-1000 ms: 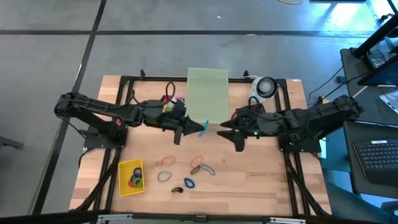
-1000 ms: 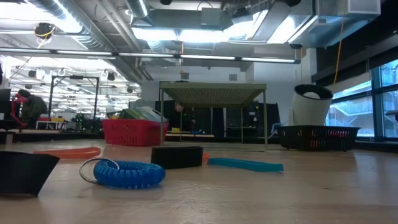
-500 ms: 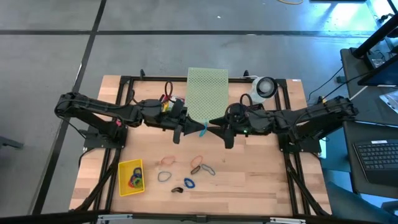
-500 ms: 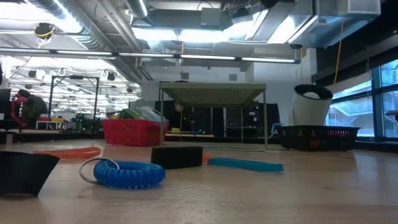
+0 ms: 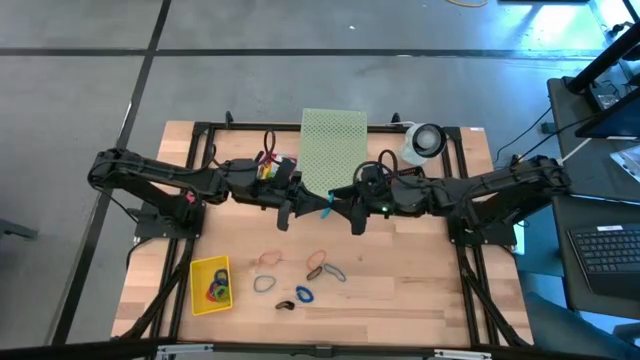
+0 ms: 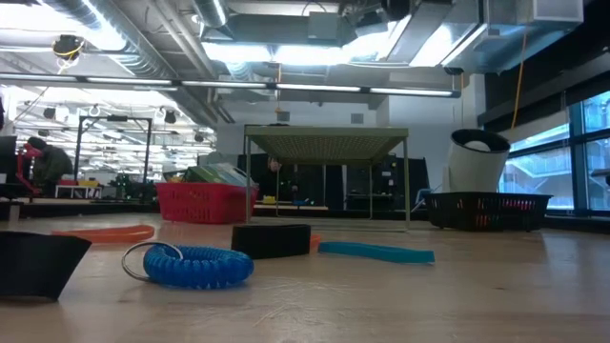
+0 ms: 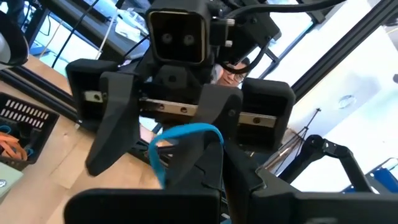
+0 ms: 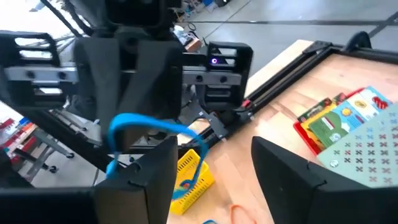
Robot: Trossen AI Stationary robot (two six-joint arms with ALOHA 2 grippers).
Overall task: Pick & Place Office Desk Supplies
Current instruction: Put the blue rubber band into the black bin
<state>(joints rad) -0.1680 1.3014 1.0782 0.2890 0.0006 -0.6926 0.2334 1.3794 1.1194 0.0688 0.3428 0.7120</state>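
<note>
From above, a wooden tabletop (image 5: 400, 290) carries loose bands, while the left hand (image 5: 318, 207) pinches a blue band (image 5: 326, 208); the right wrist view shows the right hand (image 8: 211, 168) spread wide around that band (image 8: 149, 127).

Grey concrete floor (image 5: 250, 60) with dark seams – bright ceiling strip lights (image 6: 257, 52), silver ducts (image 6: 143, 38), tall windows (image 6: 591, 152) behind.
</note>
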